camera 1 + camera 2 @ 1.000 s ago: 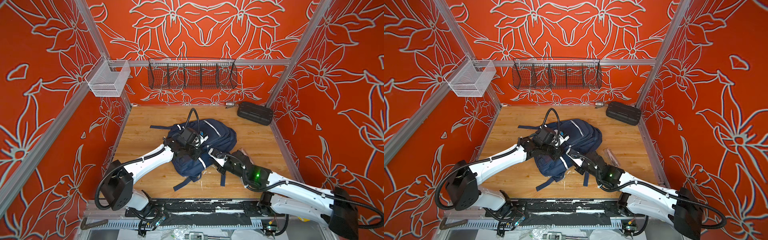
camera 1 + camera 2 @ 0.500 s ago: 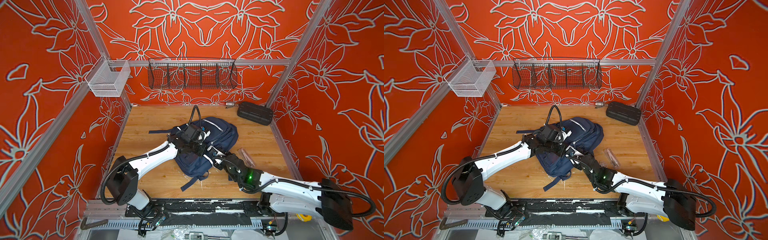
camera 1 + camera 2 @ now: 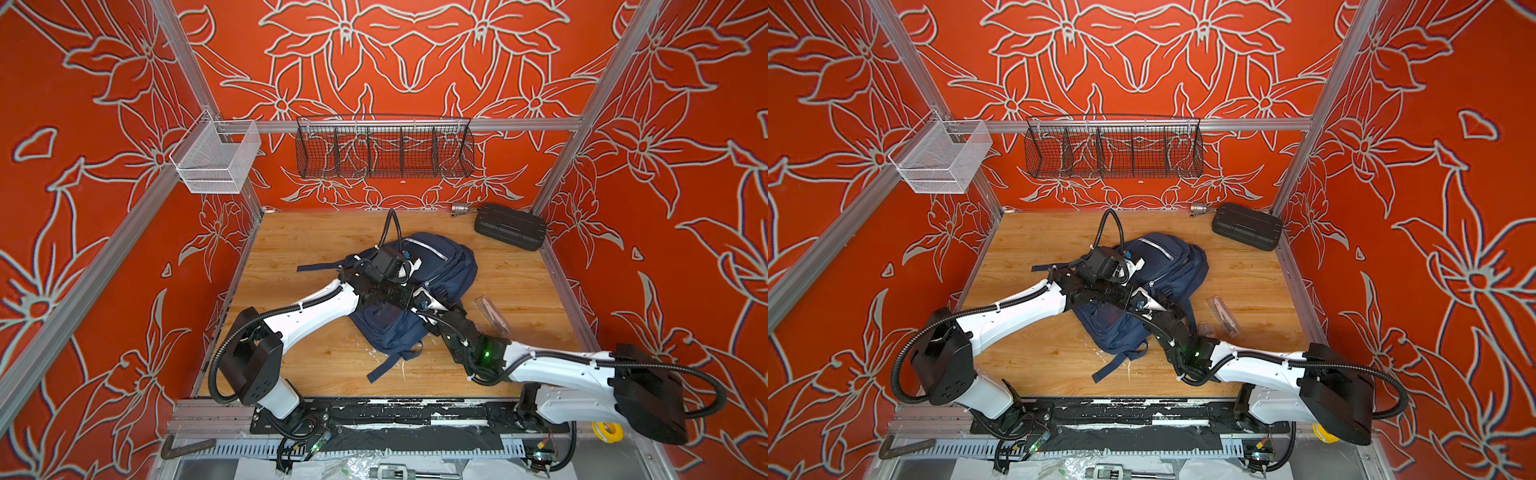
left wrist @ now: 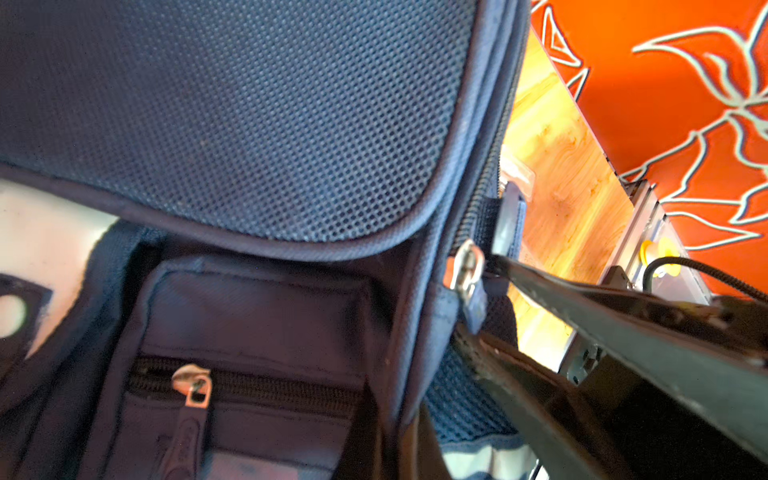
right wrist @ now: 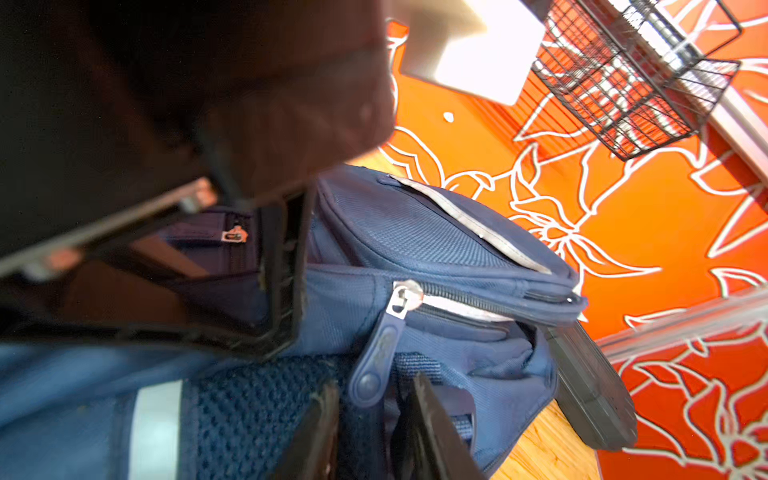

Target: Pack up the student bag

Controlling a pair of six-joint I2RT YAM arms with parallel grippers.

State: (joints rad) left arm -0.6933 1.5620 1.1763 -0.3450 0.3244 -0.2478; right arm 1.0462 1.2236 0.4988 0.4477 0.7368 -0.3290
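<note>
Unzipping: left gripper (image 3: pixel 405 297) pinched the bag (image 3: pixel 449 266), jaws together; right gripper (image 5: pixel 372 384) had jaws spread around the pull (image 5: pixel 374 361), probably needing a pinch next.

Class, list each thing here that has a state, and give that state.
student bag: lying down, front up
left gripper: shut, at the bag's front
right gripper: open, jaws either side of a zip pull
black case: closed, lying flat

No legible text anywhere.
</note>
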